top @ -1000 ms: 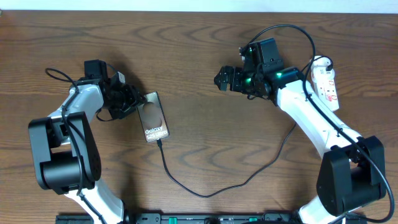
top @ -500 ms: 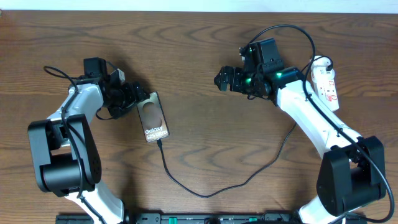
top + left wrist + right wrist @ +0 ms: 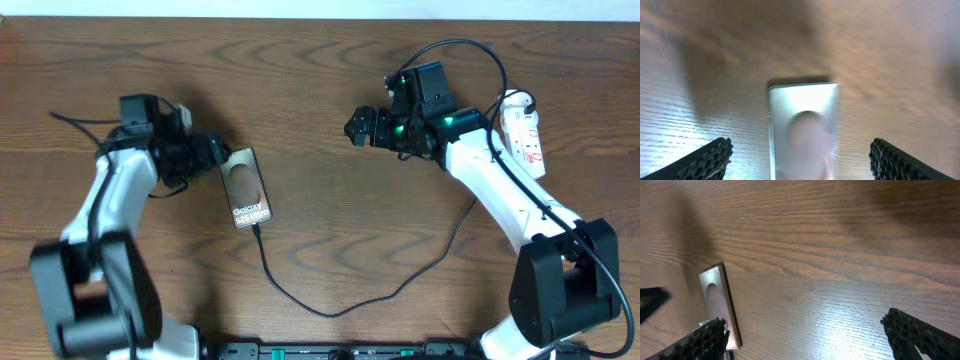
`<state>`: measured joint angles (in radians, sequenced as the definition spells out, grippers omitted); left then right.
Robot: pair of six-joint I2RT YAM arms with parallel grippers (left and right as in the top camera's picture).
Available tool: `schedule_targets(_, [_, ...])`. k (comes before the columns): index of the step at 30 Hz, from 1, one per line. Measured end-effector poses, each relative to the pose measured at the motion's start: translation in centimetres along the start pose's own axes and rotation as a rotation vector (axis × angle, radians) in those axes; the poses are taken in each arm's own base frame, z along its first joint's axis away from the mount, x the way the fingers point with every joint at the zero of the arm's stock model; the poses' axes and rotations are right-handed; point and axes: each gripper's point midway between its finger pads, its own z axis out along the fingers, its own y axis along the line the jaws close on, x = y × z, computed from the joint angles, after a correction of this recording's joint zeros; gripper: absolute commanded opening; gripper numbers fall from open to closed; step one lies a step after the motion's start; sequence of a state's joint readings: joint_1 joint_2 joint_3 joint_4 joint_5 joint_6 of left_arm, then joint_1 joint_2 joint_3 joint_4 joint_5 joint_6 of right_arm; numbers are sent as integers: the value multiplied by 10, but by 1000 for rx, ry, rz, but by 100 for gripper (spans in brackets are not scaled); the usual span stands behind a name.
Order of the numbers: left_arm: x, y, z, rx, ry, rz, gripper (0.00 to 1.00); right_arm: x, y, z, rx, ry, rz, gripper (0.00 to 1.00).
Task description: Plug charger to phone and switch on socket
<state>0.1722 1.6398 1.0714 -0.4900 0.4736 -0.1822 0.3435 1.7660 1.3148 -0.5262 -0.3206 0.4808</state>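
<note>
In the overhead view the phone (image 3: 248,188) lies flat on the wooden table (image 3: 320,60), left of centre, with its lettering facing up. The charger (image 3: 330,312) meets the phone's lower short edge with its plug tip, then loops down toward the bottom of the frame and climbs to the right beneath the right arm. Whether the tip is fully seated is too small to tell. The left gripper (image 3: 214,158) sits just beside the phone's upper left corner. In the left wrist view its fingers (image 3: 712,157) are spread wide with the phone's end between them, touching neither. The right gripper (image 3: 356,128) hangs over bare wood in the upper middle, well away from the phone, with its fingers (image 3: 920,335) also spread wide and holding nothing. The socket (image 3: 524,128) lies at the upper right, partly behind the right arm.
</note>
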Motion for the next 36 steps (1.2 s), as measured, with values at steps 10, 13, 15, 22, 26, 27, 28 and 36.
schedule_targets(10, [-13,-77,-91,245,-201,144,90,-3,16,-2,-90,-1,-12,99])
schedule_targets(13, [-10,-92,-107,302,-223,174,90,-4,19,-19,-115,-2,-1,99])
schedule_targets(15, [-8,-97,-114,325,-232,186,90,-9,20,-42,-126,-29,8,99])
schedule_targets(22, [0,-99,-114,342,-202,177,90,-43,-26,-157,-51,-269,88,99])
schedule_targets(26, [1,-99,-114,341,-198,178,90,-46,-79,-201,57,-349,184,99])
schedule_targets(27, [1,-99,-114,340,-199,180,90,-45,-93,-209,85,-362,210,99])
schedule_targets(28, [1,-99,-114,340,-199,184,90,-45,-107,-217,111,-373,235,99])
schedule_targets(36, [1,-99,-114,338,-201,203,90,-30,-203,-259,266,-405,338,99])
